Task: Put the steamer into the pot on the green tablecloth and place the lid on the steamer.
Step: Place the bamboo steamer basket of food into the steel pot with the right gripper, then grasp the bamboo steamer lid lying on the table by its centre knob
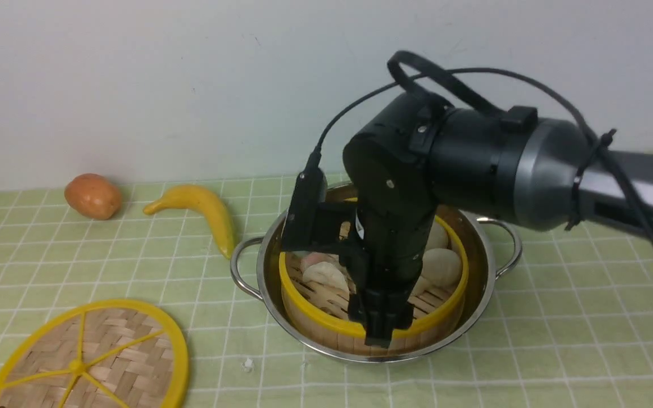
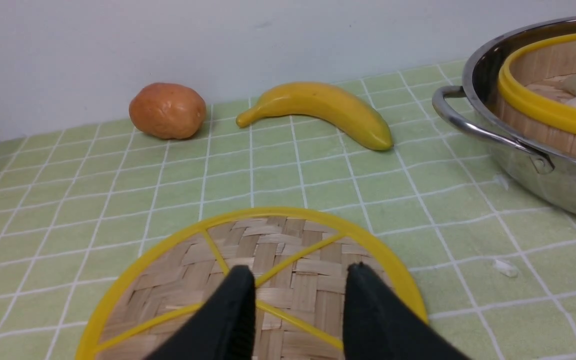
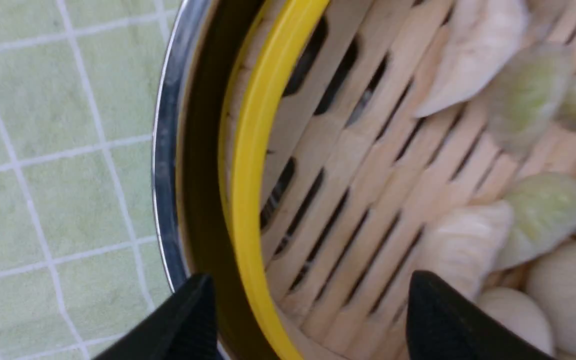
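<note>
I see one pot, one steamer, one lid, one banana and one brown potato, all on one green tablecloth. I cannot count the dumplings; some are hidden.

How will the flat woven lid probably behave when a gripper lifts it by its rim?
The lid is thin woven bamboo, so it is probably light. Its thick yellow rim and spokes likely keep it stiff, not floppy. It lies flat on the green tablecloth, so it should not roll, but the smooth rim may slip.
</note>
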Motion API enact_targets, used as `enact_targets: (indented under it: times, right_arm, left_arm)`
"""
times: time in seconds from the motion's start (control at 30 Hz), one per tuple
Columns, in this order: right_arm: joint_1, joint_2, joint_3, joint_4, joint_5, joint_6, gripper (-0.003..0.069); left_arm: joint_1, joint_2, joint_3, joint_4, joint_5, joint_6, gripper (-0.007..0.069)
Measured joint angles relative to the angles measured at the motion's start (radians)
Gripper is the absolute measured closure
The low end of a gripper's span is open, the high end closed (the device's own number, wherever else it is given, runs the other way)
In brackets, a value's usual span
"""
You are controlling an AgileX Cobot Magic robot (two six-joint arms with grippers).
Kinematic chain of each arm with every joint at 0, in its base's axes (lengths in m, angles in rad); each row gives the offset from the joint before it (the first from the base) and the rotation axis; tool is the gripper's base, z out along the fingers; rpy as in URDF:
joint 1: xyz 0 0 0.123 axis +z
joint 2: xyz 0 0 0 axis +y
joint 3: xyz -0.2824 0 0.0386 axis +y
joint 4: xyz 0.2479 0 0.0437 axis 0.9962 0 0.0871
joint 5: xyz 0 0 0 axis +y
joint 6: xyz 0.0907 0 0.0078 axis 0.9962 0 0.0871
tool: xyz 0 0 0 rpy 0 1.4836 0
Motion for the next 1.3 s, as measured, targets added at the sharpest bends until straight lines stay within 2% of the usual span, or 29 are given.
enact_targets:
  times: [0.1,0.17,0.23,0.33,0.4,0.43,0.63,1.0,1.13,1.17,1.2,1.27,1.3]
  right_arm:
    - [0.000,-0.037,-0.030,0.000,0.002,0.032,0.0171]
    - [0.000,-0.065,-0.059,-0.003,0.002,0.093,0.0219]
    - [0.000,-0.098,-0.085,-0.012,0.002,0.163,0.0313]
    - [0.000,-0.160,-0.119,-0.049,0.003,0.259,0.0536]
    - [0.000,-0.211,-0.136,-0.071,0.003,0.320,0.0634]
    - [0.000,-0.237,-0.140,-0.078,0.002,0.350,0.0660]
    - [0.000,-0.342,-0.145,-0.067,0.004,0.479,0.0674]
    - [0.000,-0.379,-0.141,-0.077,-0.070,0.503,0.0659]
    - [-0.002,-0.457,-0.019,-0.078,-0.121,0.505,0.0656]
    - [-0.018,-0.551,0.115,-0.070,-0.184,0.529,0.0654]
    - [-0.018,-0.551,0.115,-0.069,-0.184,0.534,0.0654]
    - [-0.065,-0.711,0.339,-0.051,-0.300,0.596,0.0650]
    - [-0.080,-0.737,0.376,-0.050,-0.332,0.606,0.0650]
  left_arm:
    - [0.000,0.000,0.000,0.000,0.000,0.000,0.0382]
    - [0.000,0.000,0.000,0.000,0.000,0.000,0.0382]
    - [0.000,0.000,0.000,0.000,0.000,0.000,0.0382]
    - [0.000,0.000,0.000,0.000,0.000,0.000,0.0382]
    - [0.000,0.000,0.000,0.000,0.000,0.000,0.0382]
    - [0.000,0.000,0.000,0.000,0.000,0.000,0.0382]
    - [0.000,0.000,0.000,0.000,0.000,0.000,0.0382]
    - [0.000,0.000,0.000,0.000,0.000,0.000,0.0382]
    - [0.000,0.000,0.000,0.000,0.000,0.000,0.0382]
    - [0.000,0.000,0.000,0.000,0.000,0.000,0.0382]
    - [0.000,0.000,0.000,0.000,0.000,0.000,0.0382]
    - [0.000,0.000,0.000,0.000,0.000,0.000,0.0382]
    - [0.000,0.000,0.000,0.000,0.000,0.000,0.0382]
